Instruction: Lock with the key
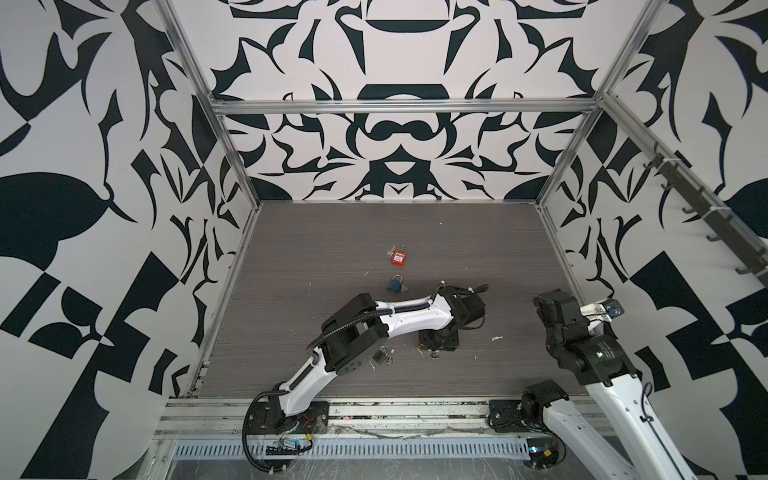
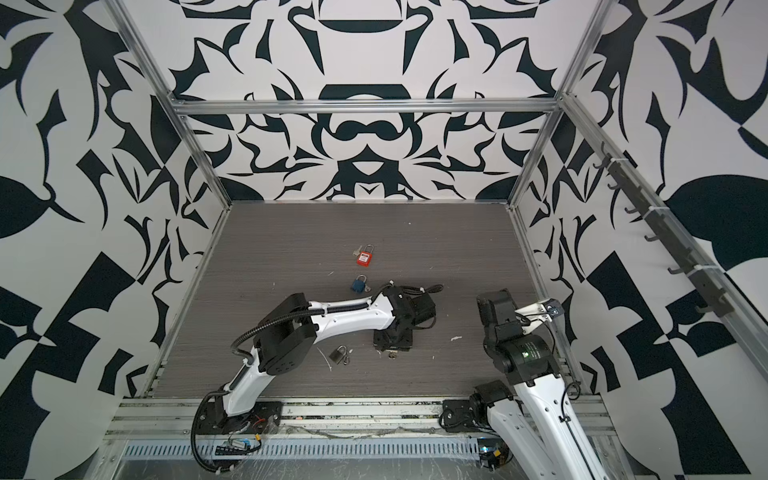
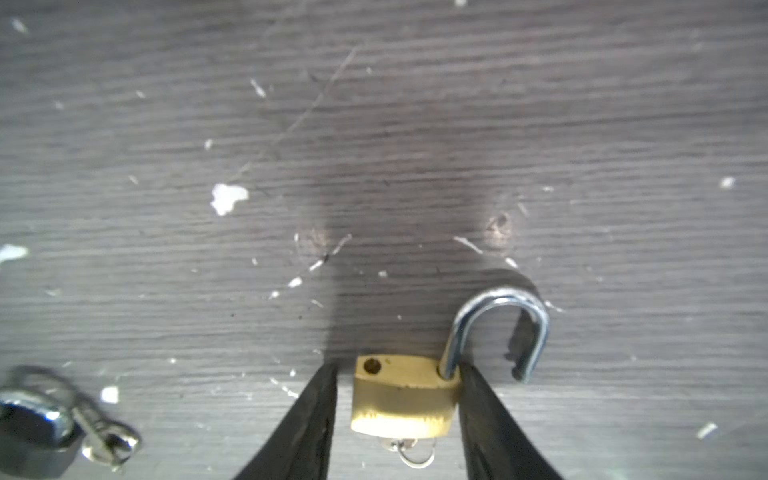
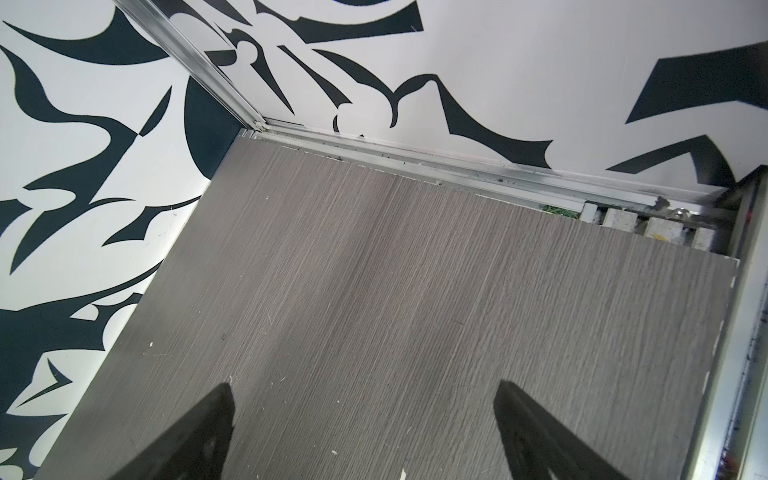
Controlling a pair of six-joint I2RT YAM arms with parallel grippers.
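The brass padlock (image 3: 403,399) lies flat on the grey table (image 3: 415,124), near the front and a little right of centre. Its shackle (image 3: 498,297) is swung open and a key (image 3: 409,451) sits in its base. The left gripper (image 3: 399,370) points straight down over it, half open. Its fingers bracket the body across the key-to-shackle axis: one touches the shackle side, the other stands just clear. Its arm reaches in from the left, elbow bent. The right gripper (image 4: 365,386), wide and empty, hangs well apart at the right.

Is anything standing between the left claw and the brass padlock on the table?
Nothing visible does. The left claw straddles the brass padlock: one finger touches its body, the other shows a small gap. The dark padlock lies apart, outside the claw.
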